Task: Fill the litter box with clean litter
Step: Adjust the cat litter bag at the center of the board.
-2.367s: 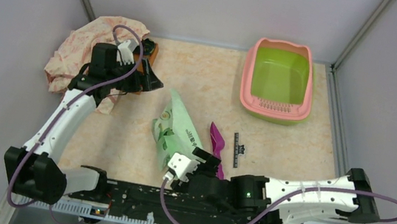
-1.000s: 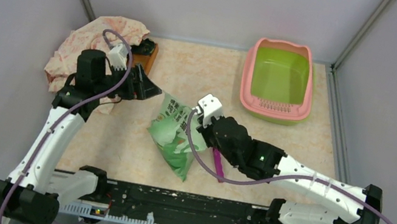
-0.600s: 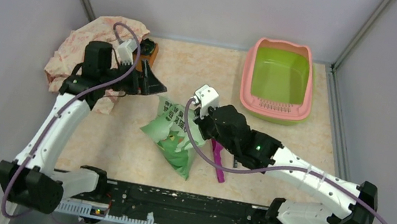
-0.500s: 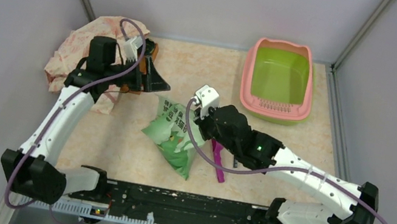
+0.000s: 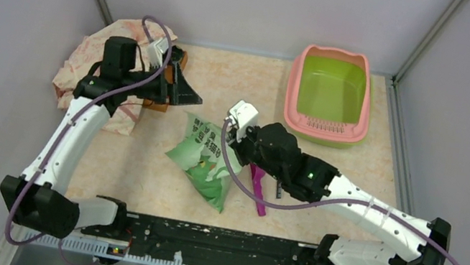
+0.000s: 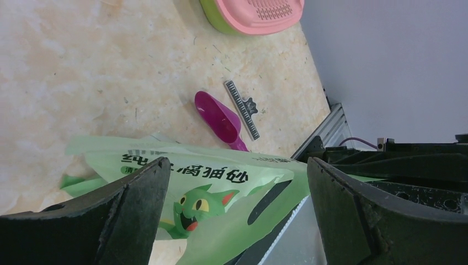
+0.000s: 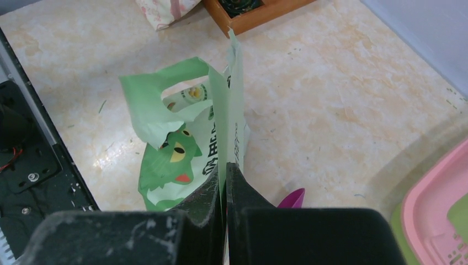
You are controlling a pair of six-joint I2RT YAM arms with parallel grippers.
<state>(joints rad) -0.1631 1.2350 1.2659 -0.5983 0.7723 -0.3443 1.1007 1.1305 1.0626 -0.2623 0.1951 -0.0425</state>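
Note:
The litter box [image 5: 330, 94] stands at the back right, its green basin bare; its pink ledge [image 6: 251, 8] shows in the left wrist view and a corner [image 7: 436, 215] in the right. No clean litter is visible. My right gripper [image 5: 229, 139] [image 7: 226, 165] is shut on the top edge of a light green printed bag [image 5: 202, 159] [image 7: 182, 143], holding that edge up while the bag's bottom rests on the table. To the bag's left, my left gripper [image 5: 190, 99] [image 6: 237, 161] hangs wide open and apart from it, facing the bag [image 6: 193, 187].
A purple scoop [image 5: 258, 180] [image 6: 218, 118] lies right of the bag, under my right arm, beside a black toothed strip [image 6: 243, 107]. A brown wooden tray [image 7: 259, 14] and a patterned cloth [image 5: 94, 64] sit at the back left. Walls enclose the table on three sides.
The right gripper rose and moved from the front of the table to the middle, shut on the bag's top edge, then held nearly still. The left gripper drifted a little right, toward the bag.

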